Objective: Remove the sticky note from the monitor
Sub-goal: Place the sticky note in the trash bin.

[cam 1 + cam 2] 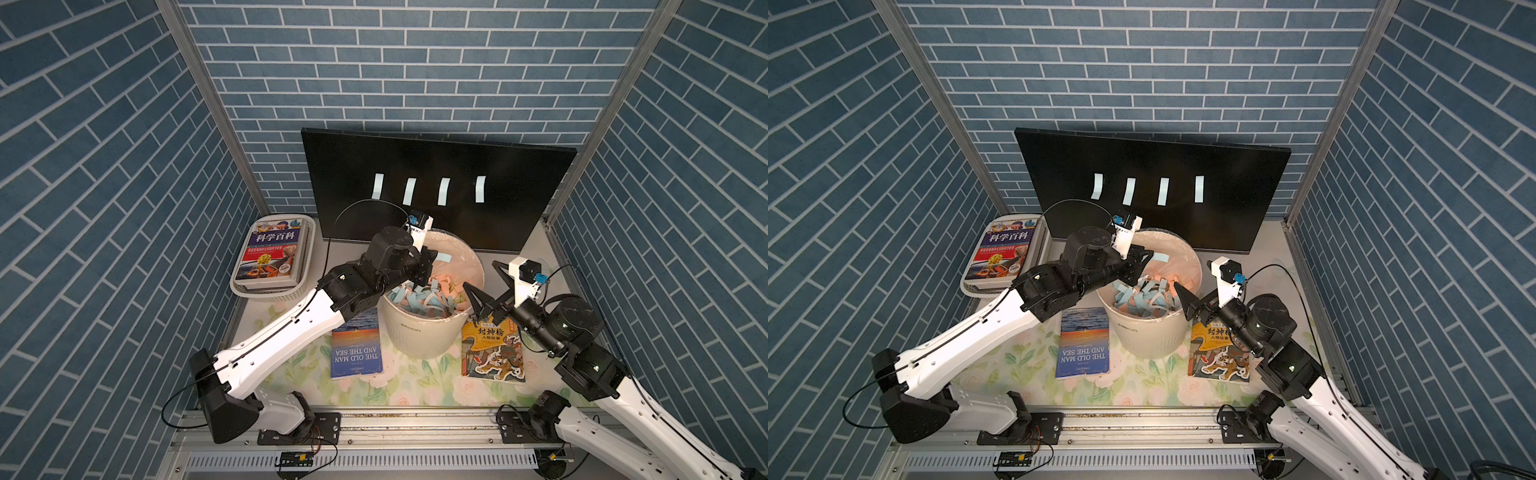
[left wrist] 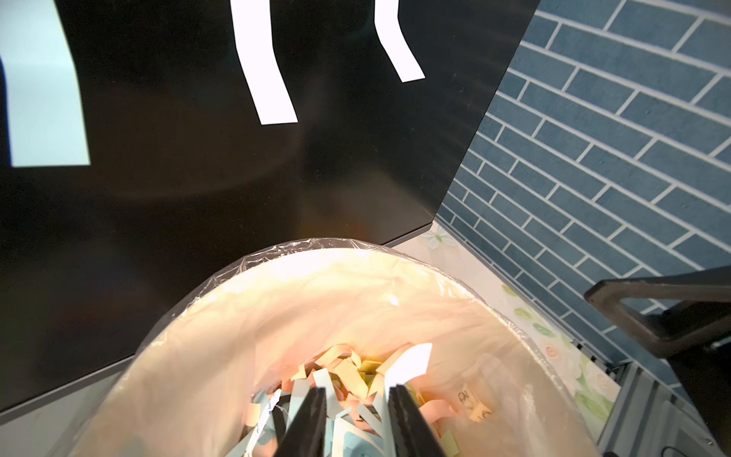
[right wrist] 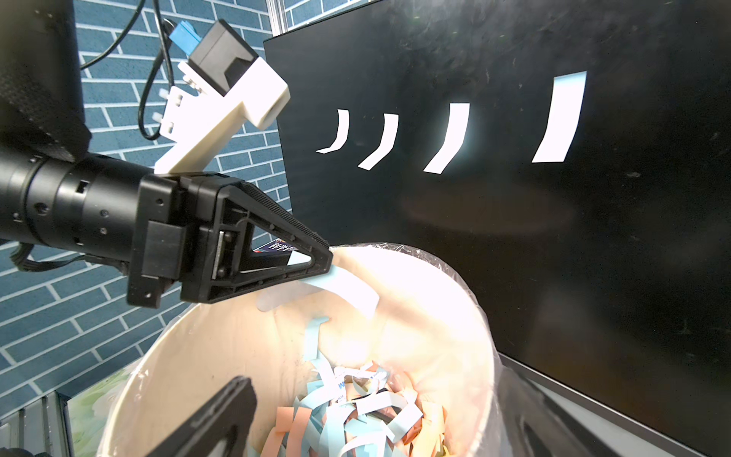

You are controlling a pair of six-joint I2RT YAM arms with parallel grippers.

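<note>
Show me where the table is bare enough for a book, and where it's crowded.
Most room: the floral cloth at the front, between the blue book and the yellow book, ahead of the bin. A small patch lies far right, between the monitor and the right wall. Crowded: the bin's mouth, with the left gripper and right gripper there, and the basket corner.

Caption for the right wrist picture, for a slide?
Sticky note at the tip of the left tool, above the bin; four more notes on the monitor.

bin (image 1: 415,332) before monitor (image 1: 519,187), sticky notes (image 1: 444,191) on monitor (basket (image 1: 270,295) left of bin)
</note>
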